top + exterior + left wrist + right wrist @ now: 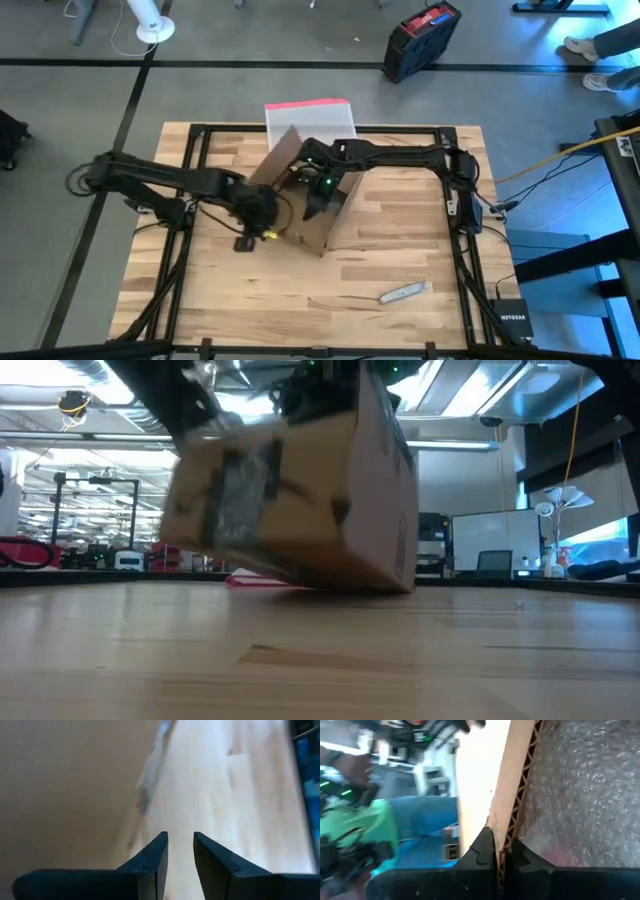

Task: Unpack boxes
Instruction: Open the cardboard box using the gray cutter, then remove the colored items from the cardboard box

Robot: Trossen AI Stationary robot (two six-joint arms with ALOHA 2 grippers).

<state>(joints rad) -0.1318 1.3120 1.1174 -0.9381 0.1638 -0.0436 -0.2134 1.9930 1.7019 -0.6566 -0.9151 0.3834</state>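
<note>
Your brown corrugated cardboard shipping box (300, 195) sits near the middle of the light wooden butcher-block worktop (400, 260), a little toward the far edge, and in the low view it is tipped, with one bottom edge off the wood and only its lower corner (395, 585) touching. Your right gripper (502, 852) reaches into the open top from the right side, and its dark fingers are pinched together on a corrugated flap (512, 795), with bubble-wrap lining (585, 795) just inside that flap. Your left gripper (180, 852) is at the box's left side, close against the brown wall (65, 795), with its two fingers a narrow gap apart and nothing visible between them. Behind the box, at the worktop's far edge, lies a clear plastic pouch with a pink-red edge (308, 112). A small grey flat piece (404, 292) lies well apart, toward the near right corner. On the floor beyond the far edge stands a black and red case (420, 40).
</note>
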